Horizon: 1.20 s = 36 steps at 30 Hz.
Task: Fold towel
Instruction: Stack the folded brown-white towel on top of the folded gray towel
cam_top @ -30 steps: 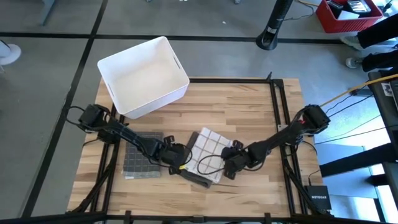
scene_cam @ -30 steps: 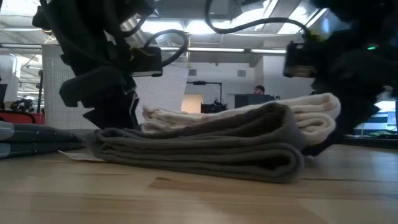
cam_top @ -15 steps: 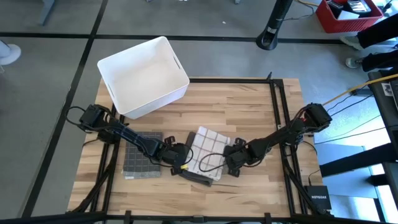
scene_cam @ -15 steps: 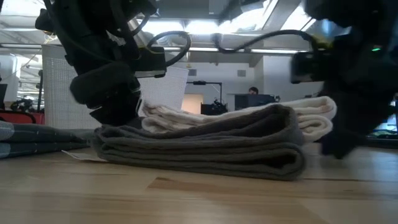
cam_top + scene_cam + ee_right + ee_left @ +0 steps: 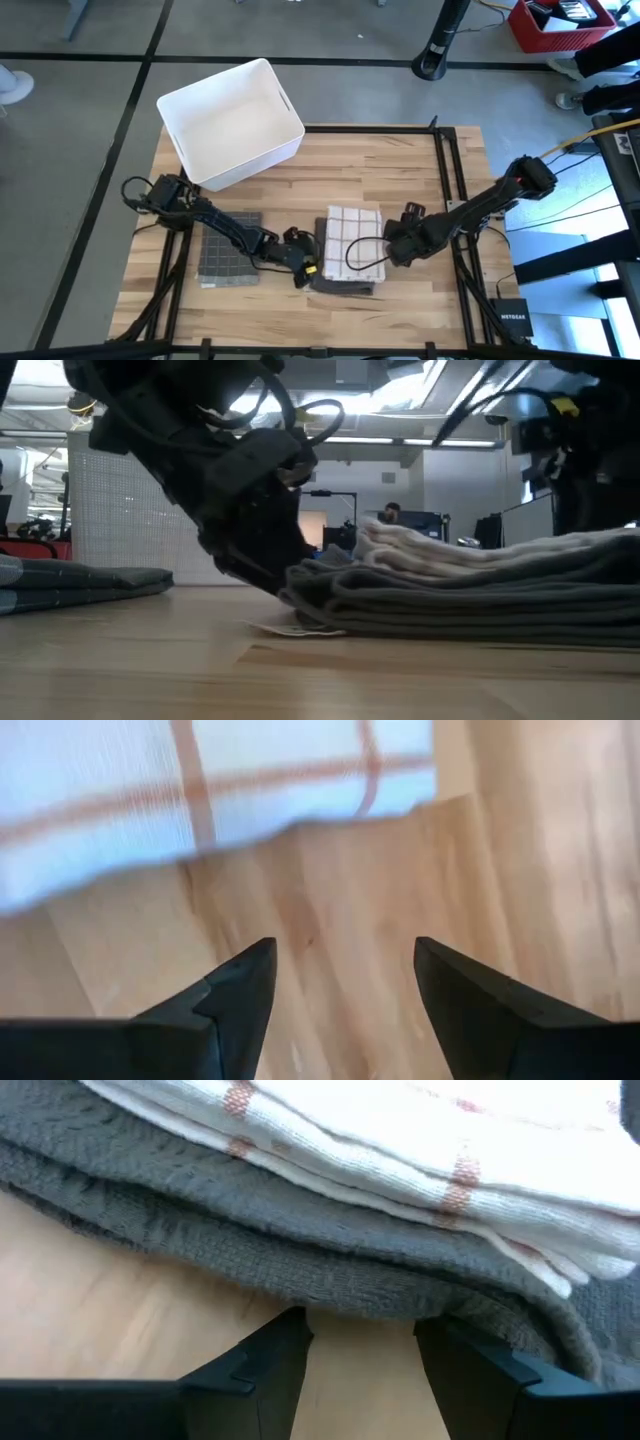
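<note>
High view: a white checked towel lies folded on a grey towel near the table's middle. Left tool, fingers apart, sits at the stack's 9 o'clock side; right tool, fingers apart, at its 3 o'clock side. A white bin stands at 11 o'clock; a dark folded cloth lies at 8 o'clock.

Low view: the stack rests flat.

Left wrist view: fingers flank the grey towel's edge, empty.

Right wrist view: fingers stand over bare wood.

White red-checked towel over grey towel; grey checked cloth; white bin.
</note>
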{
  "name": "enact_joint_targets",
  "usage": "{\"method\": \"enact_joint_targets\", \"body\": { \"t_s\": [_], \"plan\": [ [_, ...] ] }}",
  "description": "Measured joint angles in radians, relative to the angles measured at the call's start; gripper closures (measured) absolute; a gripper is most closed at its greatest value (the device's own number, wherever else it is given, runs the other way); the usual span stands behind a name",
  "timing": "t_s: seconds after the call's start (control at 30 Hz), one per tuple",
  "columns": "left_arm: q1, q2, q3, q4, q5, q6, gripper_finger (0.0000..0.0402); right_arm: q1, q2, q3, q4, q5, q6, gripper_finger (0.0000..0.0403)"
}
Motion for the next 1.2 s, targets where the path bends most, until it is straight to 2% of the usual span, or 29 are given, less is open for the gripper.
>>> {"method": "enact_joint_targets", "body": {
  "t_s": [0.1,0.2,0.37,0.53,0.63,0.73,0.9,1.03,1.2],
  "plan": [
    [0.01,0.0,0.022,-0.047,0.01,0.008,0.0218,0.0,-0.036,0.0,0.025,0.024,0.015,0.0164],
    [0.014,-0.045,0.057,-0.195,0.048,0.042,0.0218,0.012,-0.059,0.0,0.046,0.032,0.022,0.0164],
    [0.009,-0.157,0.13,-0.436,0.034,0.059,0.0218,0.048,-0.066,-0.001,0.145,0.153,0.025,0.0164],
    [0.079,-0.188,0.131,-0.36,0.016,0.016,0.0218,0.065,-0.064,-0.071,0.363,0.257,0.041,0.0164],
    [0.139,-0.157,0.127,-0.267,0.03,-0.049,0.0218,0.089,-0.065,-0.139,0.41,0.344,0.132,0.0164],
    [0.183,-0.132,0.123,-0.242,0.043,-0.157,0.0218,0.128,-0.066,-0.201,0.418,0.399,0.267,0.0164],
    [0.219,-0.086,0.123,-0.204,0.1,-0.301,0.0218,0.181,-0.066,-0.281,0.494,0.415,0.434,0.0164],
    [0.218,-0.063,0.125,-0.158,0.106,-0.336,0.0218,0.19,-0.066,-0.337,0.66,0.43,0.424,0.0164],
    [0.225,-0.022,0.122,-0.147,0.109,-0.364,0.0218,0.182,-0.047,-0.381,0.787,0.422,0.395,0.0164]
  ]
}}
